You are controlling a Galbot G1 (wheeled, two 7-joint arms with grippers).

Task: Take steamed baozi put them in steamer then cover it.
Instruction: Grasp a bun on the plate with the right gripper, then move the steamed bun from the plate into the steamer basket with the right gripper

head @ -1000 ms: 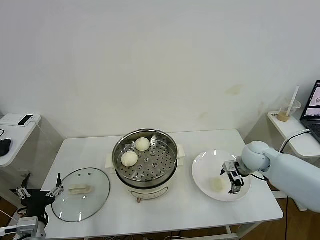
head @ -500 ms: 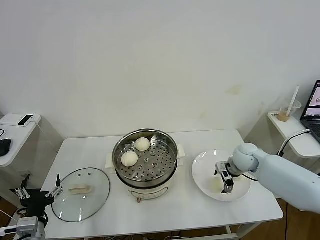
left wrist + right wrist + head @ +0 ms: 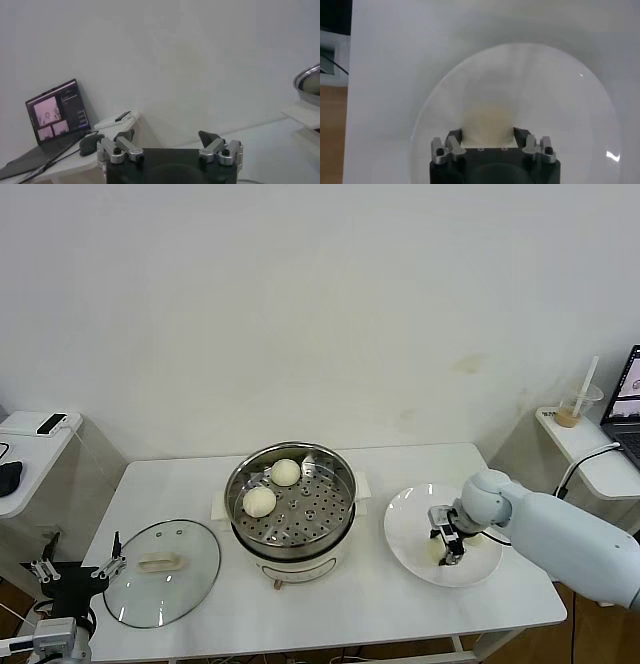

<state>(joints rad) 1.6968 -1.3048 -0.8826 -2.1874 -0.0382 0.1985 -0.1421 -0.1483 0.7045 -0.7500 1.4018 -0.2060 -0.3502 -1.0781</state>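
Two baozi (image 3: pixel 272 487) sit in the steamer (image 3: pixel 290 502); right of it, the right gripper (image 3: pixel 447 549) closes around a third bun (image 3: pixel 487 126) on the plate (image 3: pixel 410 514), while the cover (image 3: pixel 160 571) lies unused left of the steamer near the spread, idle left gripper (image 3: pixel 78 569).

Cream-white baozi (image 3: pixel 259 501) sit on the steamer's (image 3: pixel 290 544) shiny perforated steel tray. The plate (image 3: pixel 410 552) and surface (image 3: pixel 330 604) are plain white.

R end effector (image 3: pixel 446 544) low, fingers closing in. L end effector (image 3: pixel 78 568) parked, spread wide.
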